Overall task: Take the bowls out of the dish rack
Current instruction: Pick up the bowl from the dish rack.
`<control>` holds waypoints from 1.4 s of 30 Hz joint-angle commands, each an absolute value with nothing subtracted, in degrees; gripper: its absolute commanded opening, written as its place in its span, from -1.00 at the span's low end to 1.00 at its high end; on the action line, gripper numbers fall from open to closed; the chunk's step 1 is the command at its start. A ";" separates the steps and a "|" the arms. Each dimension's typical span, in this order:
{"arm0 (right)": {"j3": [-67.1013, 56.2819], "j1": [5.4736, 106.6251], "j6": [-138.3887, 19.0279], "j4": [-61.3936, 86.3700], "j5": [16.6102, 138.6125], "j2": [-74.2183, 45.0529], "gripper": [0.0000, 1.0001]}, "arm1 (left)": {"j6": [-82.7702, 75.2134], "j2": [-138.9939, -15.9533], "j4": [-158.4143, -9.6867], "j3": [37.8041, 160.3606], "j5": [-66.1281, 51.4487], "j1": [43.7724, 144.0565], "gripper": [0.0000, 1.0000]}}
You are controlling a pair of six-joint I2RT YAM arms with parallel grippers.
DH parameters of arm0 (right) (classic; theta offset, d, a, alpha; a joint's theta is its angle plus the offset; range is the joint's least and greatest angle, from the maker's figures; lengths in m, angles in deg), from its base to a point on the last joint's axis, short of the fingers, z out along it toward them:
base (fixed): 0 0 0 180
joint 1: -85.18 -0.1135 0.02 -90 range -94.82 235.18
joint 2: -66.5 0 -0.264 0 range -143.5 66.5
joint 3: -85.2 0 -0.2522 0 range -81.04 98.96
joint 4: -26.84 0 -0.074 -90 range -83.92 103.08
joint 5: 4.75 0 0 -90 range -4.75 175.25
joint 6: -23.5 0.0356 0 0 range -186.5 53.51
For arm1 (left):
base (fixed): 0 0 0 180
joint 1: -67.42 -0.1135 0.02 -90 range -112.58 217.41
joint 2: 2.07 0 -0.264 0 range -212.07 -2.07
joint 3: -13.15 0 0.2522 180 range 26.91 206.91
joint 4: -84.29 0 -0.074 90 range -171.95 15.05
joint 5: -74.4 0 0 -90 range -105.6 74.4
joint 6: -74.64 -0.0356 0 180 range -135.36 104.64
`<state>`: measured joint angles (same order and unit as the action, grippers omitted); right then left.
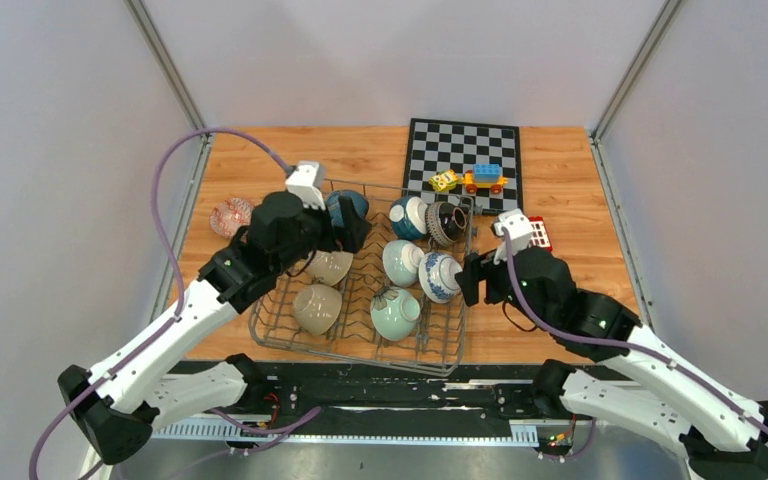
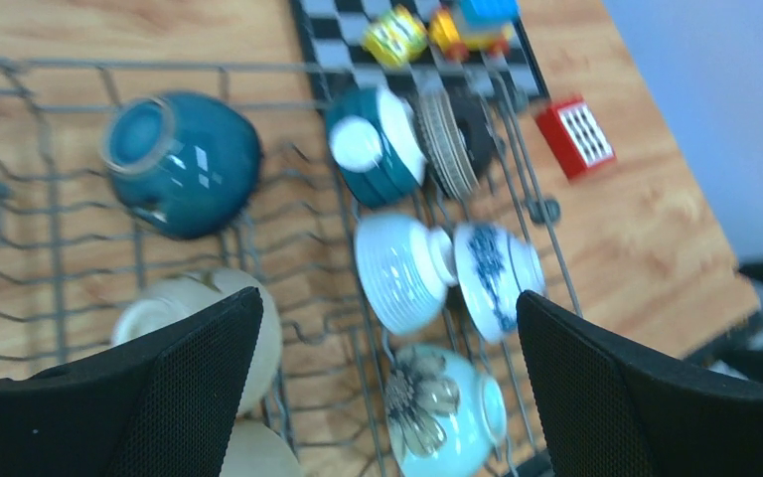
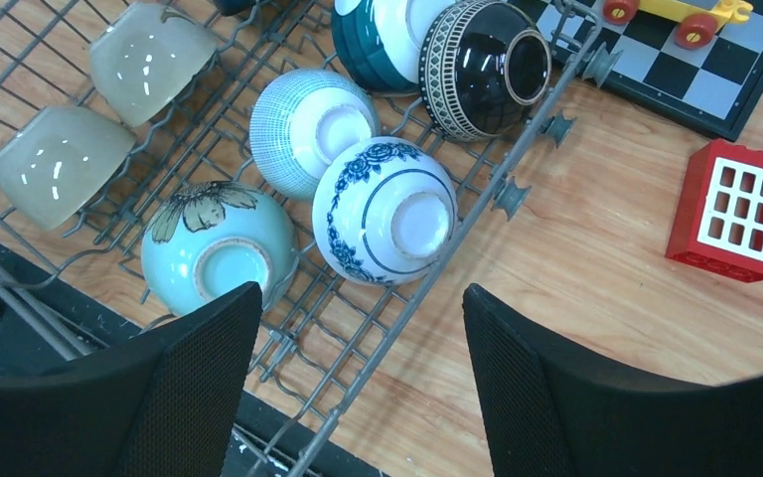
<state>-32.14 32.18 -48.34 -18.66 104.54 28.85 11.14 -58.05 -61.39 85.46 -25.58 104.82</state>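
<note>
A: Left tool (image 2: 387, 301), state?
B: Released. Fingers spread wide, nothing between them. It hangs over the far-left part of the dish rack (image 1: 358, 300).
A: What's near it?
B: A dark teal bowl (image 2: 184, 164) is ahead of its left finger, tipped on its side in the rack. A beige bowl (image 2: 169, 303) is partly hidden behind that same finger. A pale green flower bowl (image 2: 442, 402) sits below the gap, closer to the right finger.
A: Right tool (image 3: 360, 293)?
B: Also released, fingers apart, gripping nothing. It's at the rack's right side.
A: Closest bowl?
B: The blue-and-white floral bowl (image 3: 387, 214), just ahead of the gap and foot up against the rack's side wire. A pale ribbed bowl (image 3: 308, 114) touches it just beyond. Farther ahead are a teal-and-white bowl (image 3: 378, 40) and a dark brown patterned bowl (image 3: 487, 65), side by side on edge.
A: Any more in the rack?
B: A second beige bowl (image 3: 60, 159), out past the right tool's left finger. That makes eight in the rack.
A: Any outside it?
B: A reddish patterned bowl (image 1: 230, 214) on the tabletop (image 1: 560, 180), just beyond the left tool's left side, outside the rack.
A: Clutter?
B: A red block (image 3: 735, 209) on the tabletop ahead of the right tool's right finger. The chessboard (image 1: 460, 150) is farther ahead, with a toy truck (image 1: 485, 178) and a yellow toy (image 1: 445, 181) on it.
</note>
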 commanded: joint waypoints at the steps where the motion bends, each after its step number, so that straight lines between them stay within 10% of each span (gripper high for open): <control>1: -30.42 32.87 -46.41 -17.91 105.90 23.14 0.53 | 11.22 -58.48 -63.96 80.86 -19.92 109.19 1.00; 19: -37.69 44.21 -35.14 -2.56 83.13 18.87 0.61 | 21.04 -61.29 -80.60 71.16 -10.06 109.30 0.98; 42: -41.19 49.27 -35.27 -3.63 85.06 17.58 0.32 | 31.89 -73.25 -103.19 67.99 3.57 109.87 0.97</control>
<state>-39.79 48.18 -35.82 -3.34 84.41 17.31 30.27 -73.27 -97.96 68.98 2.81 109.11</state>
